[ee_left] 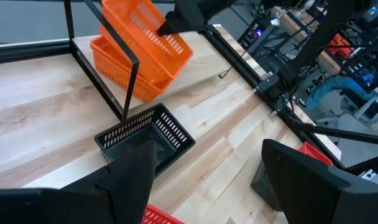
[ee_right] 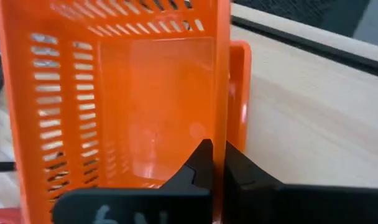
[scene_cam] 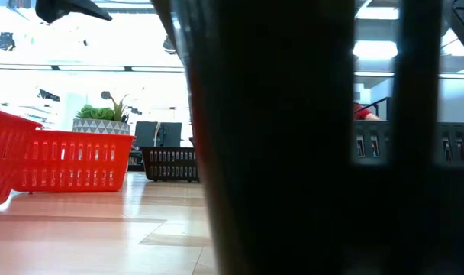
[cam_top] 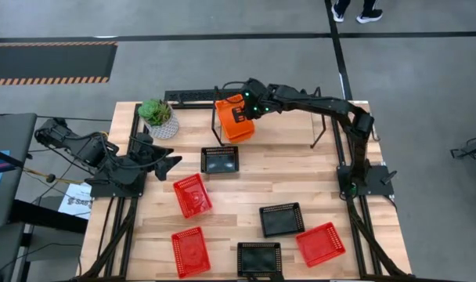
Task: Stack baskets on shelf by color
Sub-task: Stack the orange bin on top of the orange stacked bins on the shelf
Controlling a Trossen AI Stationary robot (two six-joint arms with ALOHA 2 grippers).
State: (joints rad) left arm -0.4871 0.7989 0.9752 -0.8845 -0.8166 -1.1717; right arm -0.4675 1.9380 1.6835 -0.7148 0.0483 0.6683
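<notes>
Tabletop point(cam_top: 246, 188) of light wood carries the shelf point(cam_top: 301, 117) along its far edge, a low board in a black wire frame. Right arm reaches across to the shelf's left end, where the right gripper point(cam_top: 239, 110) is clamped on the rim of a tilted orange basket point(cam_top: 232, 117); the right wrist view shows both fingers pinching that basket's wall. This tilted basket sits over a single orange basket point(ee_left: 124, 62) already on the shelf board. Left arm waits at the table's left side, its left gripper point(cam_top: 169, 162) spread wide and holding nothing, aimed toward a black basket point(cam_top: 220, 160) just in front of the shelf. Two more black baskets point(cam_top: 282, 219) point(cam_top: 259, 258) and three red baskets point(cam_top: 192, 195) point(cam_top: 190, 251) point(cam_top: 320, 244) lie scattered on the near half of the table. Potted plant point(cam_top: 157, 117) stands at the far left corner.
</notes>
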